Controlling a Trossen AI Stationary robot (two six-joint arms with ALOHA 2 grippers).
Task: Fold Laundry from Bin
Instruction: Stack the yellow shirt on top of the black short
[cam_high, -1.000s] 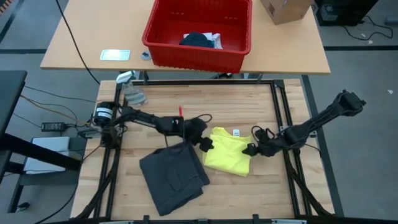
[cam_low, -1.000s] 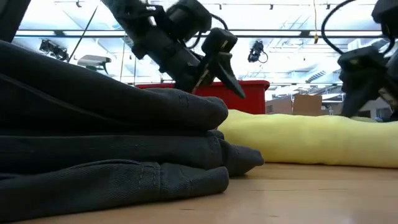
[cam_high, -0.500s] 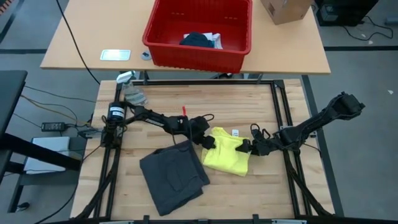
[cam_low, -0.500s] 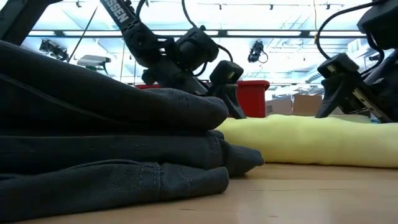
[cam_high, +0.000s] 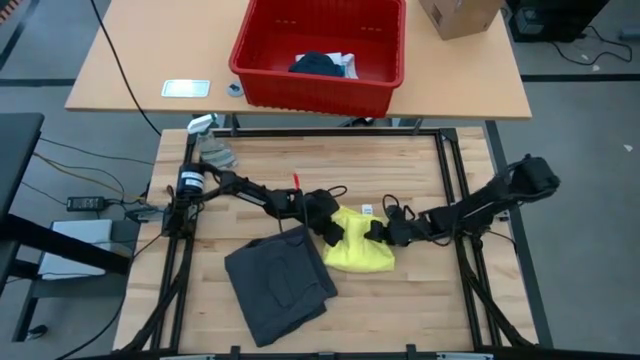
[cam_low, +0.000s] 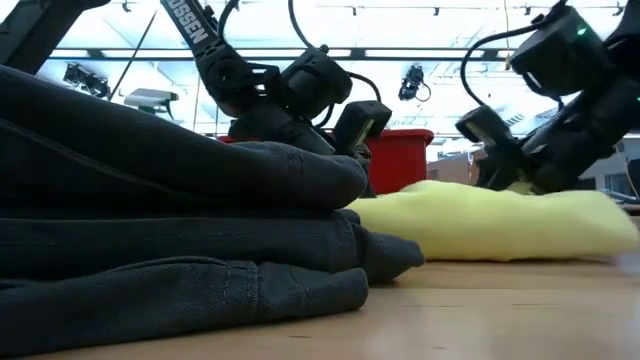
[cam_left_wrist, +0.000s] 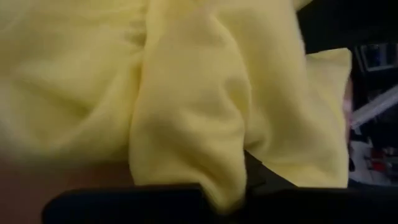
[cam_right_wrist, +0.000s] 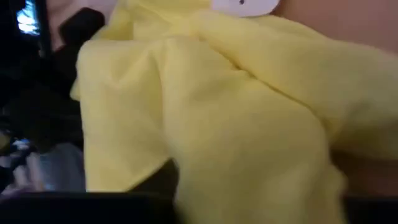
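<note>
At frame centre, the left end effector (cam_high: 330, 231) is clamping and the right end effector (cam_high: 377, 231) is closing on the yellow garment (cam_high: 360, 252) on the desk (cam_high: 400, 170).

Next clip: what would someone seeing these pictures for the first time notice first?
Likely the bright yellow garment bunched at the middle of the table, with the left gripper pinching its left edge and the right gripper on its right side. Next, the folded dark grey garment just left of it, and the red bin on the far table, cloth lying inside.
</note>
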